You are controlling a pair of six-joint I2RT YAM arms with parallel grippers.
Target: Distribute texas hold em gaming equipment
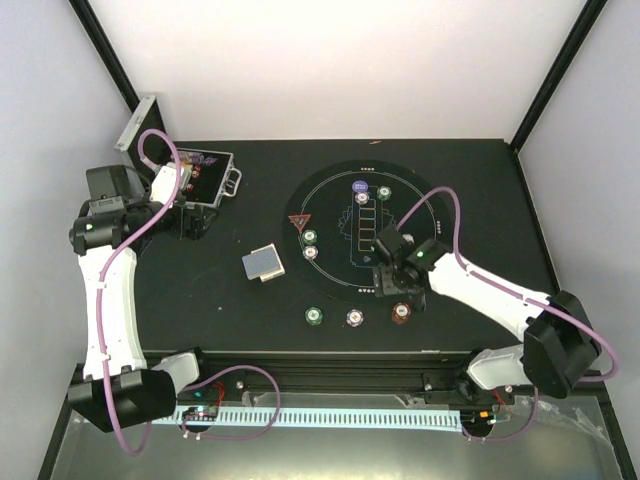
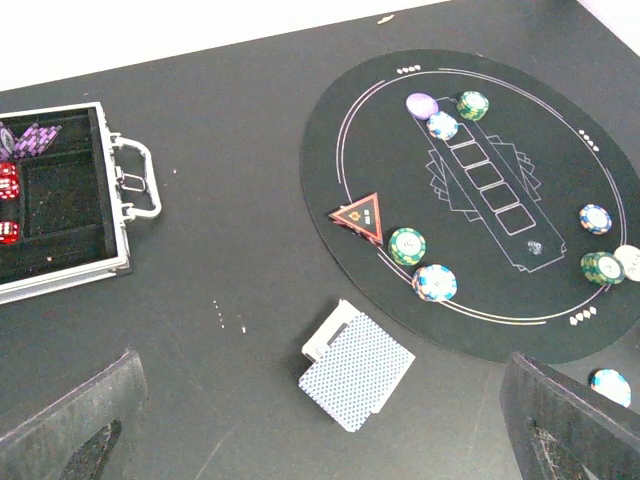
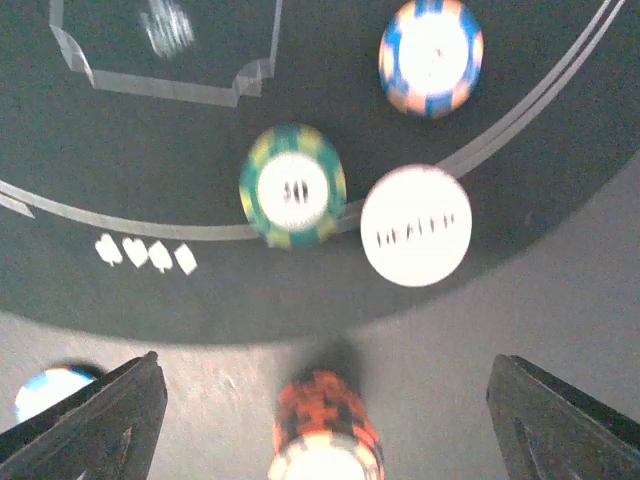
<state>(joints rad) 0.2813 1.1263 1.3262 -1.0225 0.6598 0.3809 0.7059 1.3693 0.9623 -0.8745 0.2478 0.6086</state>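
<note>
The right tool [image 3: 325, 375] is held low over the near edge of the round mat [image 1: 335, 180], its jaws spread wide and nothing gripped between them. Directly beneath it a red chip [image 3: 325, 435] stands free on the desk [image 1: 200, 300], just off the mat and clear of both fingers. Just beyond, on the mat's border line, a green chip [image 3: 292, 187] and a white button [image 3: 415, 225] are seen side by side, with a blue chip [image 3: 431, 55] farther in.

The left tool [image 2: 320, 380] is likewise fully spread and empty, held near the open case [image 1: 205, 172] at the far left.

The deck of cards [image 1: 263, 263] lies face down on the bare desk between the case and the mat, touched by neither tool. It is judged to be the item not yet dealt out. It is nearer the left arm, and in the left wrist view it sits straight ahead, centred between the fingers. It is turned corner-on to that tool, so its edges run slantwise to the jaws; a wrist turn would probably be needed before a grip.
</note>
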